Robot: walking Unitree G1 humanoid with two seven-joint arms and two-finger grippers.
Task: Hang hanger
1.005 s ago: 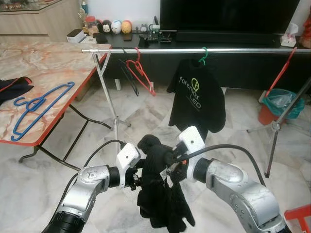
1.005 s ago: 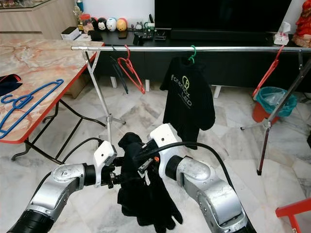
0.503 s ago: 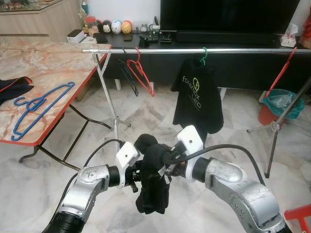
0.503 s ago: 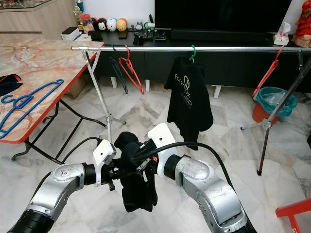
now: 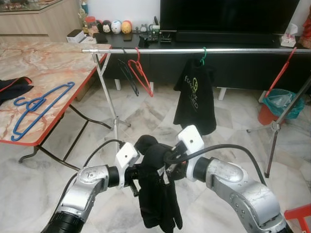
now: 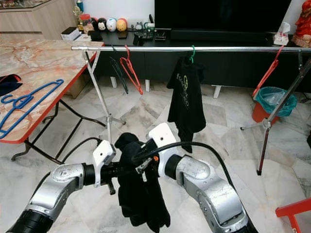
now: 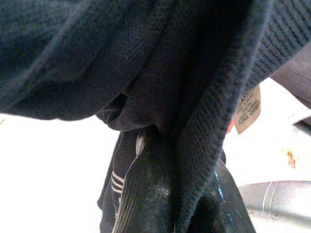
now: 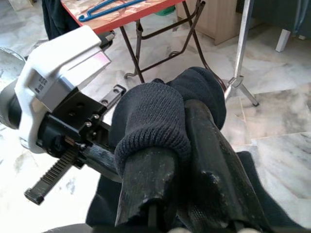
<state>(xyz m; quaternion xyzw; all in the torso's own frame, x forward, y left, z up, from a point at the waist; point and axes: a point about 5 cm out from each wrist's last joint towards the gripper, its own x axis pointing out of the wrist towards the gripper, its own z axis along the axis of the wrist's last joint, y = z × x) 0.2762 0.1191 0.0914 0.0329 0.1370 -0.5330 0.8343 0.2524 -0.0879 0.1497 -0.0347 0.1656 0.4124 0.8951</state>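
Observation:
A black knit garment (image 5: 155, 194) hangs in front of me over the marble floor, bunched at the top. My left gripper (image 5: 136, 175) is shut on it from the left and my right gripper (image 5: 163, 162) from the right, close together. In the right wrist view the black fingers (image 8: 146, 189) clamp a roll of the fabric (image 8: 155, 111). The left wrist view shows dark cloth (image 7: 121, 58) with a label. Any hanger inside the garment is hidden. Beyond runs a metal clothes rail (image 5: 243, 50) with a black hanger (image 5: 127, 73), a red hanger (image 5: 140, 70) and a green hanger (image 5: 203, 54) carrying a black T-shirt (image 5: 196, 102).
A marble-topped folding table (image 5: 48, 63) stands at the left with a blue hanger (image 5: 41, 107) on it. Another red hanger (image 5: 284, 68) hangs at the rail's right end above a bin (image 5: 277, 104). A red stool (image 5: 299, 216) sits at the lower right.
The garment in my grippers bunched up shorter, then dropped to hang long again. The T-shirt on the rail has turned partly, its printed front still showing at a slant. Both grippers stay in place.

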